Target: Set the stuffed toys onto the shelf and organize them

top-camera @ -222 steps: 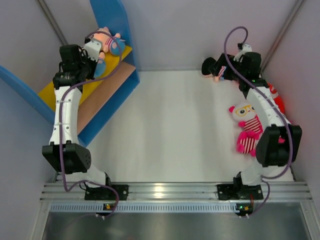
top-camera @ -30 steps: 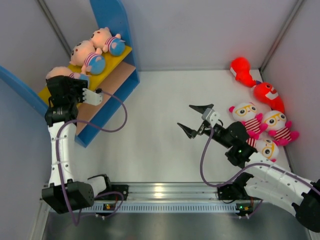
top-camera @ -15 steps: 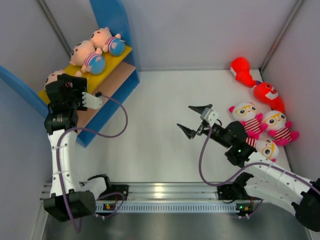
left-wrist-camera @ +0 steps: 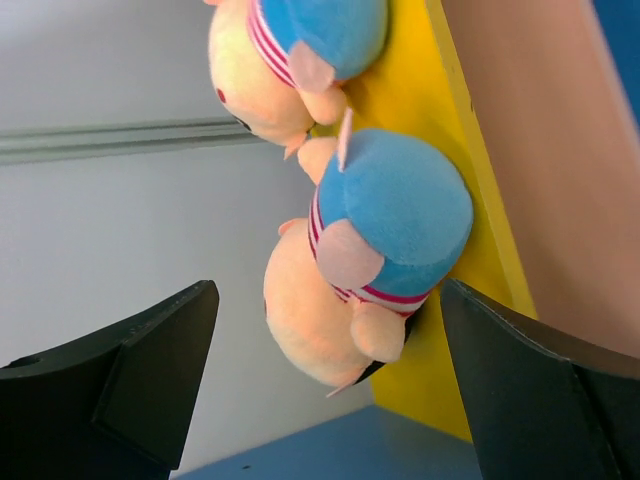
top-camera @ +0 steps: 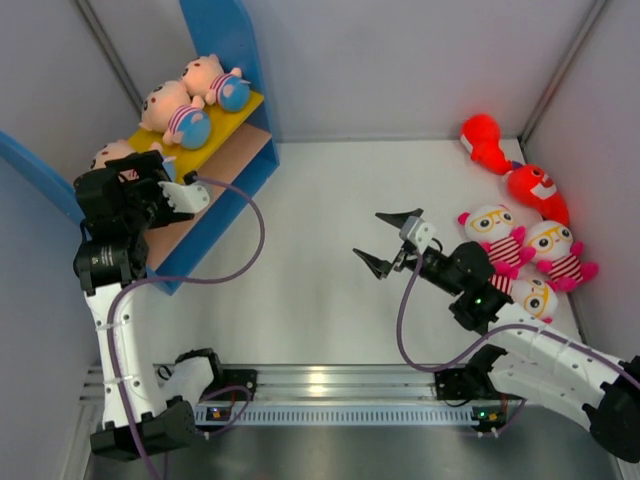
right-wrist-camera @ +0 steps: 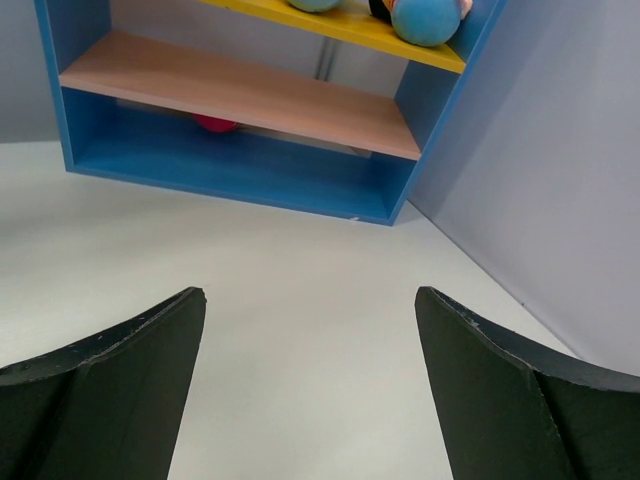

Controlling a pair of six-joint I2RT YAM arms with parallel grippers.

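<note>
While peach dolls (top-camera: 172, 108) lie on shelf (top-camera: 228, 165), left tool (left-wrist-camera: 328, 288) spread, right tool (top-camera: 369, 234) spread.

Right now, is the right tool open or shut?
Open. The right tool is spread wide in the top view, and its wrist view shows only table and the shelf in the gap.

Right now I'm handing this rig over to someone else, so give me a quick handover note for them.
Left pincer: open, empty, at the shelf, facing its yellow upper board.
Right pincer: open, empty, above the middle of the table.
Done: three peach dolls lie on the upper board, the nearest partly hidden by the left arm.
Left: two red creatures and three owls on the table, far right. Nothing visible on the tan lower board.
</note>
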